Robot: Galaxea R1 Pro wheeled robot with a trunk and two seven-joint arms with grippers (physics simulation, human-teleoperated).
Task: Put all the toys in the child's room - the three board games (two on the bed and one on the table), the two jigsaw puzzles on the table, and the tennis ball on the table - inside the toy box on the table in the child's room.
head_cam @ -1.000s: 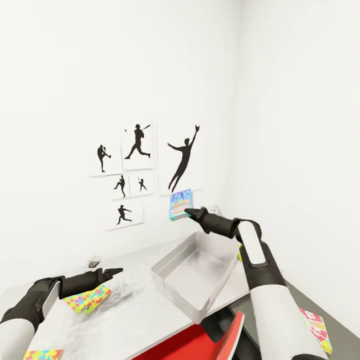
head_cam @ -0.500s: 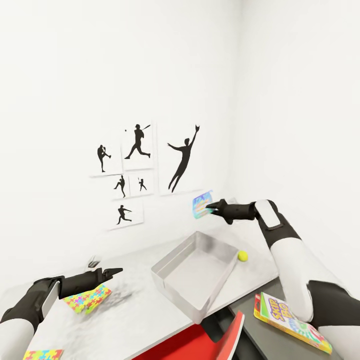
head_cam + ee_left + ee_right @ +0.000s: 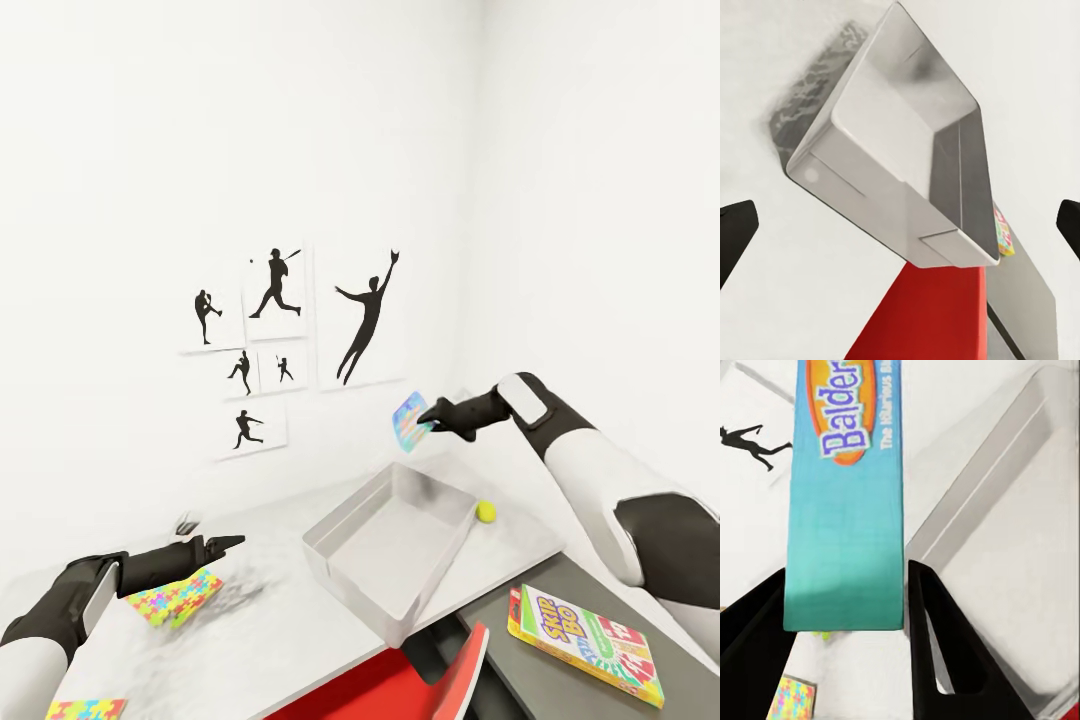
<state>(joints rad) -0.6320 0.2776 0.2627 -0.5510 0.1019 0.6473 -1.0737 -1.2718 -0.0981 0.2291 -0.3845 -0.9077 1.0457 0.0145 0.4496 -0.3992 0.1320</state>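
Right arm carries a board game above the far end of the toy box; drop not yet made.

The table bears the toy box, one puzzle under the left gripper, a second puzzle at the near edge, and the ball beside the box. Over the last second the right arm has swung outward, uncovering the ball and a second game on the dark cabinet. The right gripper has its jaws clamped on the game; held on edge, long axis running away from the jaws, over the box's far end. Left jaws stand apart, empty. Judged next: lower and release into the box.
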